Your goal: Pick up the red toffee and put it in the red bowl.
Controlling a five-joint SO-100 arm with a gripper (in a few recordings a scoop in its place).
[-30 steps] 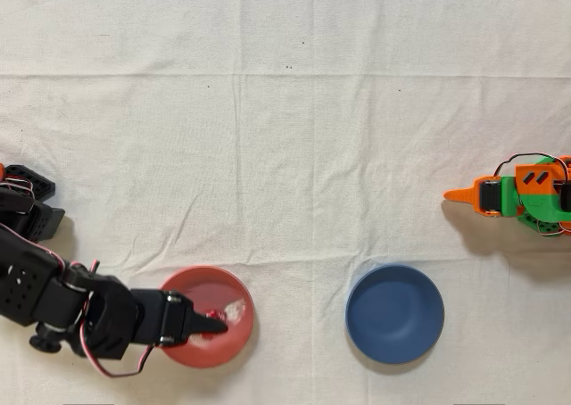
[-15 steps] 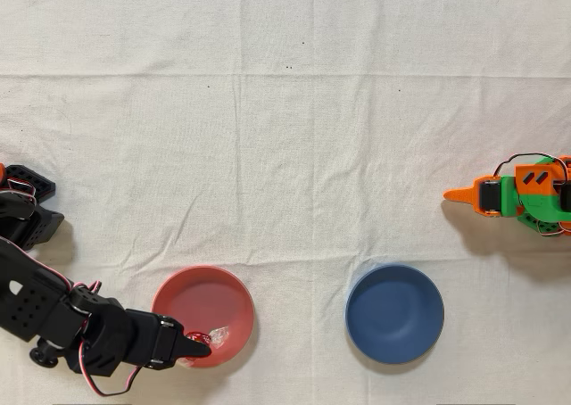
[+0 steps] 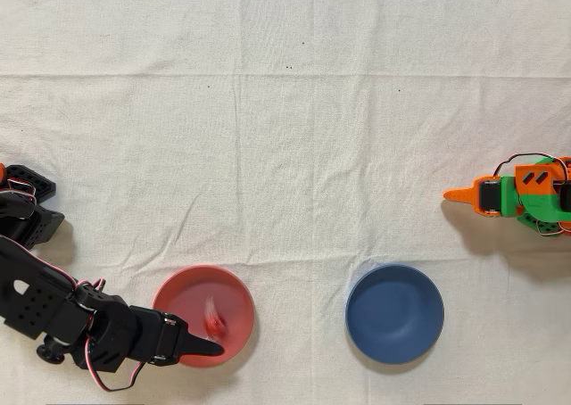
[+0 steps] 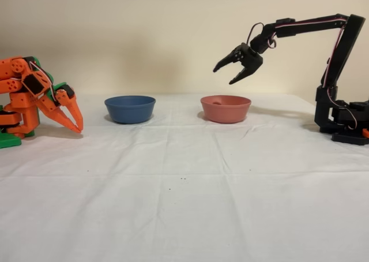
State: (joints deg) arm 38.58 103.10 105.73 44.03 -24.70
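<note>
A second ago the black arm's gripper (image 4: 229,70) was over the red bowl (image 3: 183,291) with the red toffee (image 3: 214,321) pinched at its tip. Half a second ago it had slid toward the 7 o'clock edge of the bowl, with the toffee at its tip. Now the gripper has let go. In the fixed view its two fingers are spread apart with nothing between them, and it hangs in the air above the bowl.

The toffee now lies inside the bowl. In the overhead view it sits a bit toward 4 o'clock from the middle of the bowl. It looks like a small, blurry red spot, so the wrapper ends are hard to see. The gripper tip is near it, at about 5 to 6 o'clock from the toffee, over the bowl's lower part. In the fixed view only a tiny dark-red bit shows just over the rim of the bowl.

The bowl is round, shallow and a soft pinkish red. It has not moved. The blue bowl (image 3: 394,313) sits well apart from it, at 3 o'clock in the overhead view, and it has not moved either. Both stand on the white cloth (image 3: 285,137). The orange arm (image 3: 522,194) stays idle at the far edge.
</note>
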